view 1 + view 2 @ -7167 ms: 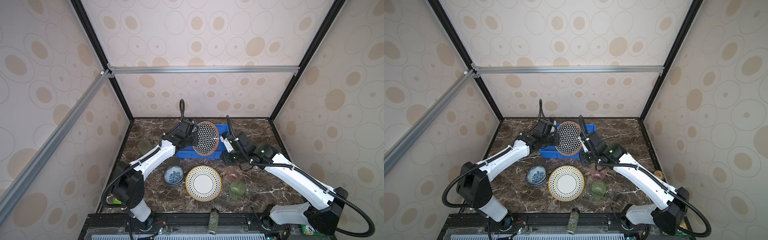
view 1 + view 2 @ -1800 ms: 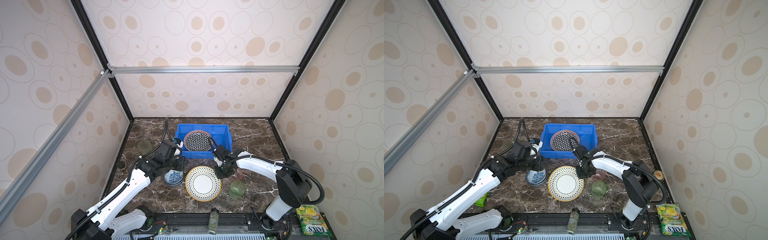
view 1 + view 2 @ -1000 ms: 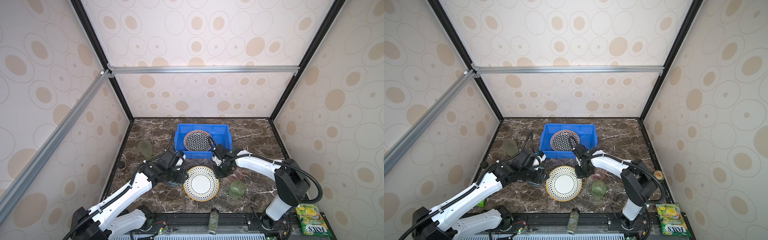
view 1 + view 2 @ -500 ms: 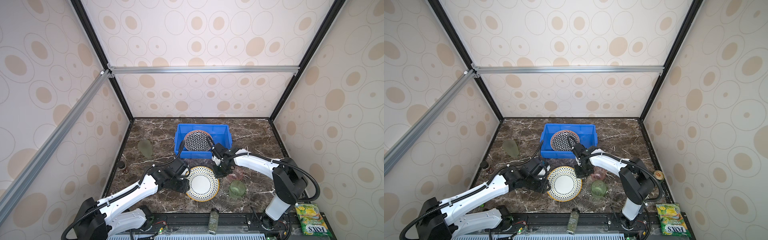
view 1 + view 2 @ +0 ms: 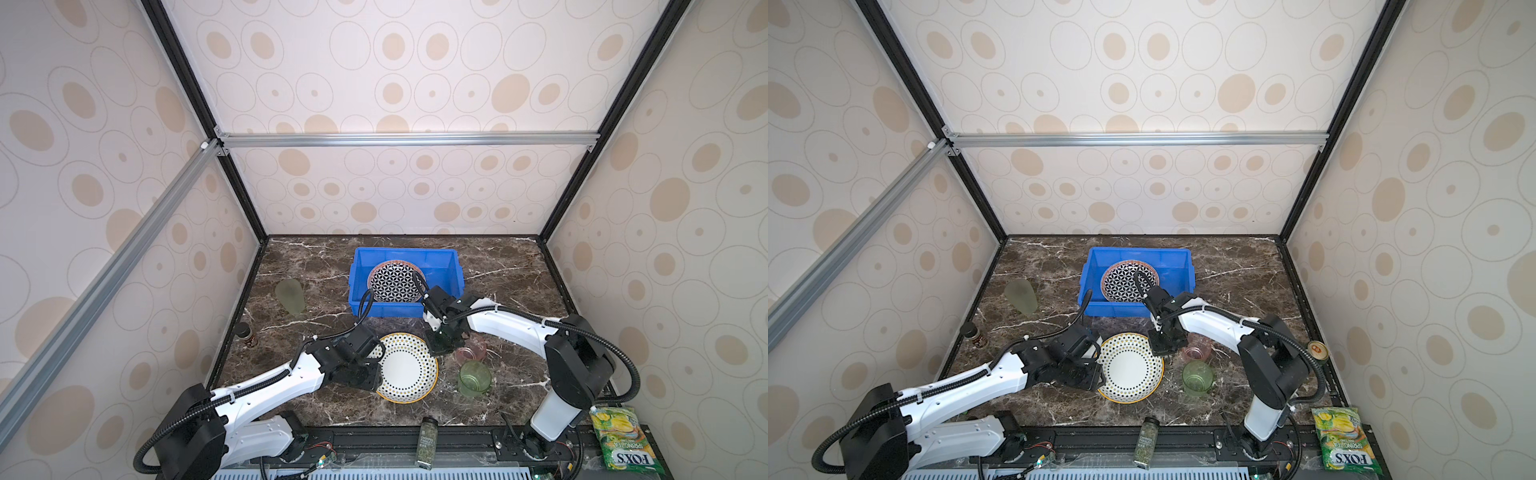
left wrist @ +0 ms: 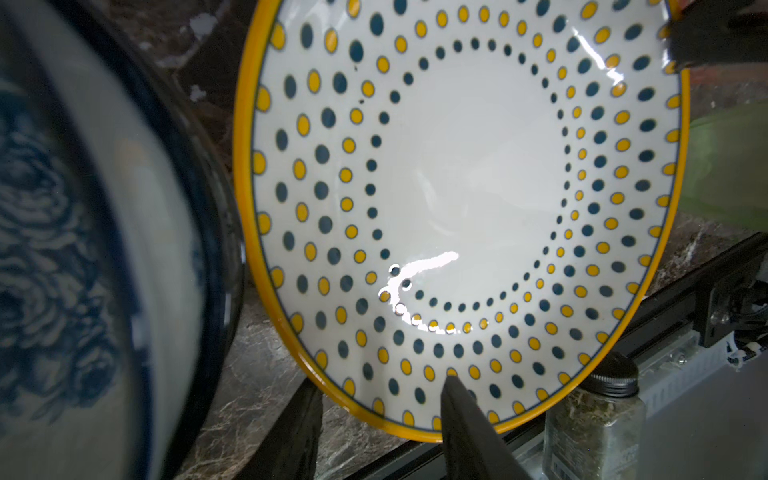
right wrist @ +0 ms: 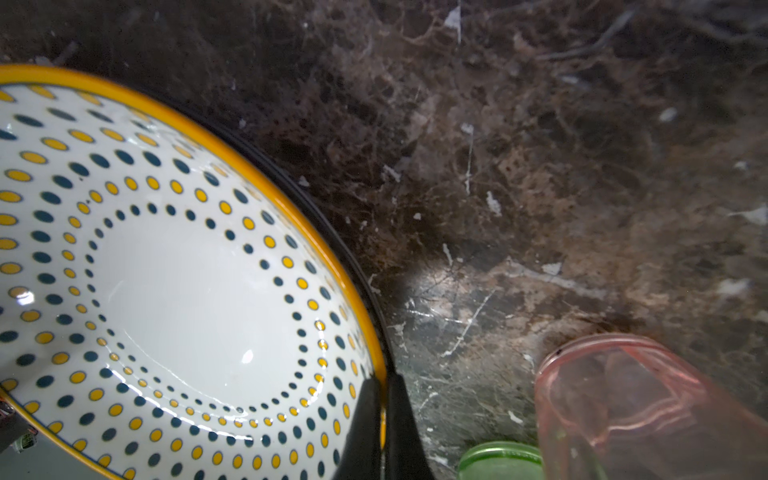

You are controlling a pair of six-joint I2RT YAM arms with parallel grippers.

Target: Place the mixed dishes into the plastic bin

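The dotted plate (image 5: 409, 370) (image 5: 1131, 370) lies tilted on the marble near the front. My right gripper (image 5: 440, 348) (image 7: 383, 380) is shut on its rim at the side nearer the cups. My left gripper (image 5: 1099, 376) (image 6: 380, 384) stands open across the opposite rim, one finger over the plate and one outside it. A blue-white floral bowl (image 6: 83, 249) sits close beside that gripper; my left arm hides it in both top views. The blue plastic bin (image 5: 405, 309) (image 5: 1133, 308) holds the black-white geometric plate (image 5: 395, 282). A pink cup (image 5: 471, 352) (image 7: 644, 407) and a green cup (image 5: 473, 379) stand right of the dotted plate.
A spice jar (image 5: 427, 442) (image 6: 594, 415) lies on the front rail and a snack packet (image 5: 625, 440) at the front right. At the left wall are a frosted tumbler (image 5: 291, 296) on its side and a small brown bottle (image 5: 248, 334). A can (image 5: 1317, 350) sits at the right edge.
My left gripper has moved from the blue bin to the dotted plate's rim. The plate has shifted a little and tilted. My right gripper has stayed shut on the rim.
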